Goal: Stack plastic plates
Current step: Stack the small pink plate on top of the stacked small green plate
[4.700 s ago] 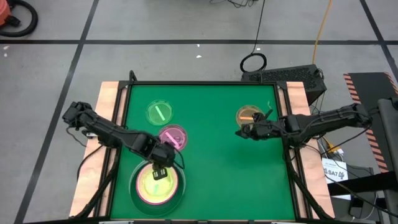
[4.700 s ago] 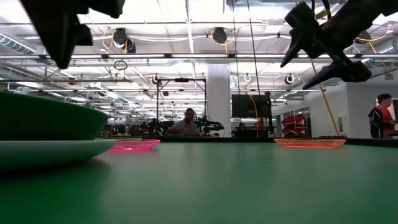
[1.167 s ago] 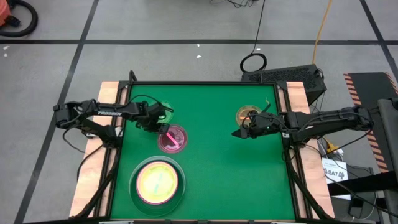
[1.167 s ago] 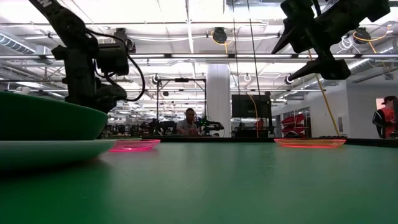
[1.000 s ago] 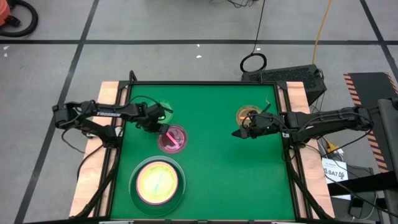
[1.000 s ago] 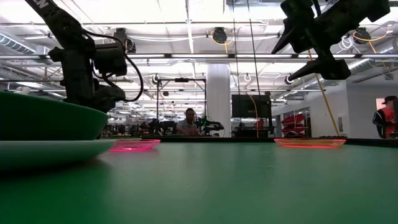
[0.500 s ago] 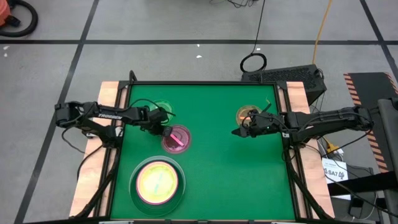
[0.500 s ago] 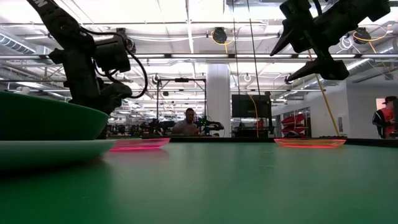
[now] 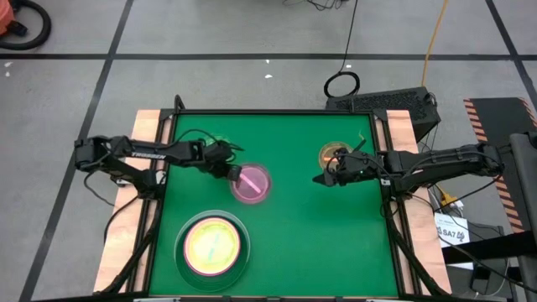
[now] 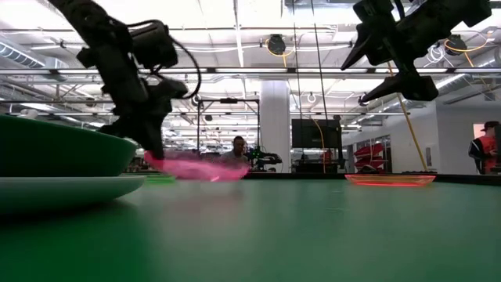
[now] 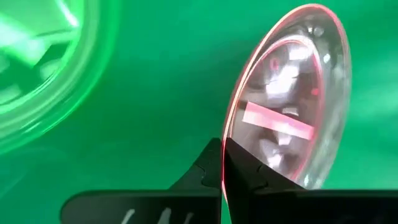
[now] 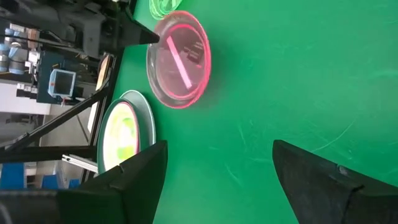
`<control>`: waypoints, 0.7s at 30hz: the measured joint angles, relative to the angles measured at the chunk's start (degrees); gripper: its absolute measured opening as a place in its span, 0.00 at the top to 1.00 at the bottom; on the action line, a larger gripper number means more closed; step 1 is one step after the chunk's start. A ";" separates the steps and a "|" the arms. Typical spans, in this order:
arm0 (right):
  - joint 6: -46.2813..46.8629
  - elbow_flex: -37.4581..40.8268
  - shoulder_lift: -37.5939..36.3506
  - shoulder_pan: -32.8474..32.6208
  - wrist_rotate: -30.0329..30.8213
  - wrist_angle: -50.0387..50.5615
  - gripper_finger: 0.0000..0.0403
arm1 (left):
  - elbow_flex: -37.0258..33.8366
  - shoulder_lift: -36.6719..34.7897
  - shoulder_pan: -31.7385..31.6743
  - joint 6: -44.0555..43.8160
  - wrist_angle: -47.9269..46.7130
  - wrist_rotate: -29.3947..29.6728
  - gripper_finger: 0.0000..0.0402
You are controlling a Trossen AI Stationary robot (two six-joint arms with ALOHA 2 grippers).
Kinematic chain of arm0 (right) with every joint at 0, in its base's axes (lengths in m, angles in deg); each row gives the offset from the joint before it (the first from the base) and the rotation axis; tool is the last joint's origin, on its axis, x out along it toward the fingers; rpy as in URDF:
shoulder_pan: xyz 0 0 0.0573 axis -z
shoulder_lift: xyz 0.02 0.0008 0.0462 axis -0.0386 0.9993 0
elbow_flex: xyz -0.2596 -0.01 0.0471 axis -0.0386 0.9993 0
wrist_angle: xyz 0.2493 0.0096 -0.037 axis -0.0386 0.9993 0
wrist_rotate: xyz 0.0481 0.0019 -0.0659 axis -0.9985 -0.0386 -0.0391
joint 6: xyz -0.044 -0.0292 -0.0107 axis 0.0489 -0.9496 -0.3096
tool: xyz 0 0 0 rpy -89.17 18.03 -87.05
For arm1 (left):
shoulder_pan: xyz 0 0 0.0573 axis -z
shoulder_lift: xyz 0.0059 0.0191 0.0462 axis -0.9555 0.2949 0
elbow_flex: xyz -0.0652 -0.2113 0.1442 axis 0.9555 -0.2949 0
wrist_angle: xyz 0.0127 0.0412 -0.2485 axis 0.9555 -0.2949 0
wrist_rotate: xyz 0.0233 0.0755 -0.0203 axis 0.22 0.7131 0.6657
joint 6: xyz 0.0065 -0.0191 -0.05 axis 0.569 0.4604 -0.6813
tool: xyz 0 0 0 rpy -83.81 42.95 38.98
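My left gripper (image 9: 232, 172) is shut on a small translucent pink plate (image 9: 252, 184), which shows tilted in the low view (image 10: 200, 167) and the left wrist view (image 11: 292, 93). A small green plate (image 11: 37, 68) lies flat on the mat behind that arm, mostly hidden from above (image 9: 220, 145). A small orange plate (image 9: 336, 155) rests flat near the table's right edge. My right gripper (image 9: 323, 179) hovers open just beside it, above the mat (image 10: 368, 74). A stack of large plates (image 9: 211, 246) sits at the near left. My left gripper pinches the pink plate's rim (image 11: 225, 155) on the plate's left side, the rim passing between the two fingers (image 11: 249, 171). The fingers come slanting down from the table's left (image 10: 154, 153). The held edge is raised and the plate tilts down toward its far side (image 10: 235, 174).
The stack has a pale mint plate (image 10: 70, 188) at the bottom and a dark green one (image 10: 63, 149) above it; from above, pink and yellow-green show inside. Bare green mat (image 9: 319, 243) fills the middle and near right. A person sits in the room beyond the table (image 10: 237, 155).
My left gripper, at the pink plate's left rim, has moved toward the table's far side and downward. The pink plate first slid right along the mat and is now tipped up at its held edge. The green plate stayed where it was. My right arm kept still.
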 joint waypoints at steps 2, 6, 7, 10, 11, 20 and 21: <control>-0.70 0.00 0.00 0.00 -1.31 0.02 0.30 | 1.95 0.00 0.00 1.25 -0.91 0.01 1.00; -1.56 0.00 0.00 0.00 -2.92 0.04 0.30 | 6.13 0.00 0.00 4.36 -3.59 0.08 1.00; -1.69 0.00 0.00 0.00 -3.00 0.04 0.30 | 7.21 0.00 0.00 5.08 -4.64 0.09 1.00; -2.10 -0.01 0.00 0.02 -3.65 0.04 0.30 | 10.46 -0.02 0.16 6.99 -7.07 0.09 1.00; -2.15 0.01 0.00 0.01 -4.26 0.04 0.30 | 11.61 -0.02 0.26 7.69 -7.92 0.10 1.00; -3.74 0.01 0.00 0.00 -6.05 0.04 0.30 | 22.54 -0.07 2.93 15.31 -17.86 -0.52 1.00; -3.85 0.00 0.00 0.00 -6.18 0.06 0.30 | 23.71 -0.07 3.25 15.91 -19.07 -0.52 1.00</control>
